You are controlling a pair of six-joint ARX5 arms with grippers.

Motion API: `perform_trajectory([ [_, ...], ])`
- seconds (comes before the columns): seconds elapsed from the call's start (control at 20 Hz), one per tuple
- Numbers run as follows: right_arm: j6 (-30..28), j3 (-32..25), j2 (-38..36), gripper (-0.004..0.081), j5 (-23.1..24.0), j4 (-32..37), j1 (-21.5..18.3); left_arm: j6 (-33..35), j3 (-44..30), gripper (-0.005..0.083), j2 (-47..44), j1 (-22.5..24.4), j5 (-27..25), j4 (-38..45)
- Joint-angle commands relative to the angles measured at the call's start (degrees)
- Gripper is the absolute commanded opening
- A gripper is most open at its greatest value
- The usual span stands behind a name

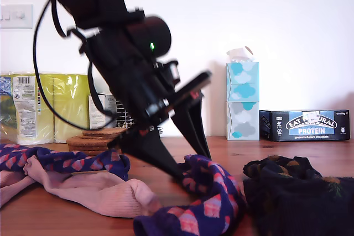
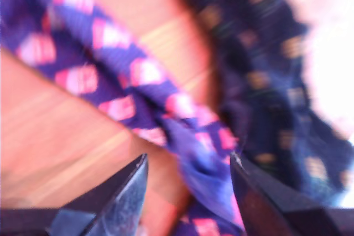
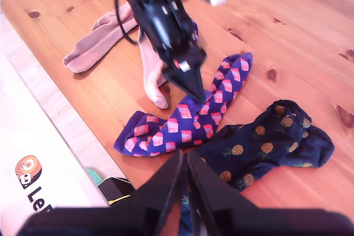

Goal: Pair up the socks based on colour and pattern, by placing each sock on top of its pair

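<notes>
on the exterior view's left, a navy sock with pink patches [image 1: 66,161] lies on the wooden table [image 1: 310,153], and a pale pink sock [image 1: 94,192] lies in front of it, touching it. in the second wrist view i can see two pale pink socks [image 3: 110,40] lying partly one over the other (they look like one soft heap from the exterior view). behind them, by the wall, is a pack of rolls in yellow wrap [image 1: 55,106] and a stack of round brown mats [image 1: 99,138].

in the middle, my first gripper [image 1: 191,167] points down at a slant onto a second navy sock with pink patches [image 1: 213,203]. its jaws are apart, with one tip on each side of a fold of that sock, and the sock still lies on the table. the first wrist view is very blurry, but it shows the two dark tips [image 2: 188,189] spread wide with the navy and pink cloth [image 2: 149,92] between them.

on the exterior view's right, the dark socks with little brown pineapples [image 1: 298,192] lie bunched together, just beside the second navy sock and touching it. behind them stand a tall tissue box with blue clouds [image 1: 242,100] and a dark snack box [image 1: 310,125].

my second gripper [image 3: 185,161] hangs high above the table. its jaws are pressed together with nothing in them.
</notes>
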Motion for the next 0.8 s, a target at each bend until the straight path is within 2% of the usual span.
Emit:
perform_trajectory([
  [0.0, -0.2, 0.5, 0.0, -0.0013, -0.4, 0.5, 0.2, -2.0, -0.3, 0.0431, 1.0, -0.1, -0.6, 2.6],
  [0.2, -0.2, 0.5, 0.0, -0.0013, -0.4, 0.5, 0.2, -4.5, -0.2, 0.0429, 2.5, -0.1, -2.4, 5.6],
  [0.45, -0.2, 0.5, 0.0, -0.0013, -0.4, 0.9, 0.2, -5.5, -0.2, 0.0423, 5.7, -0.6, -1.9, 3.8],
  [0.5, -0.2, 0.5, 0.0, -0.0013, -0.4, 0.9, 0.2, -5.4, -0.2, 0.0393, 5.7, -0.8, -2.0, 4.0],
  [0.55, -0.2, 0.5, 0.0, -0.0013, -0.4, 0.9, 0.2, -5.4, 0.0, 0.0311, 5.7, -0.9, -2.1, 4.3],
  [0.65, -0.2, 0.5, 0.0, -0.0013, -0.4, 0.9, 0.2, -4.0, 1.1, 0.0041, 5.4, -0.9, -2.2, 3.8],
  [0.7, -0.2, 0.5, 0.0, -0.0013, -0.4, 0.8, 0.2, -2.4, 2.1, -0.0026, 5.3, -0.7, -2.4, 3.3],
  [0.75, -0.2, 0.5, 0.0, -0.0013, -0.4, 0.7, 0.2, -1.5, 3.4, -0.0019, 4.8, -0.5, -2.4, 1.7],
])
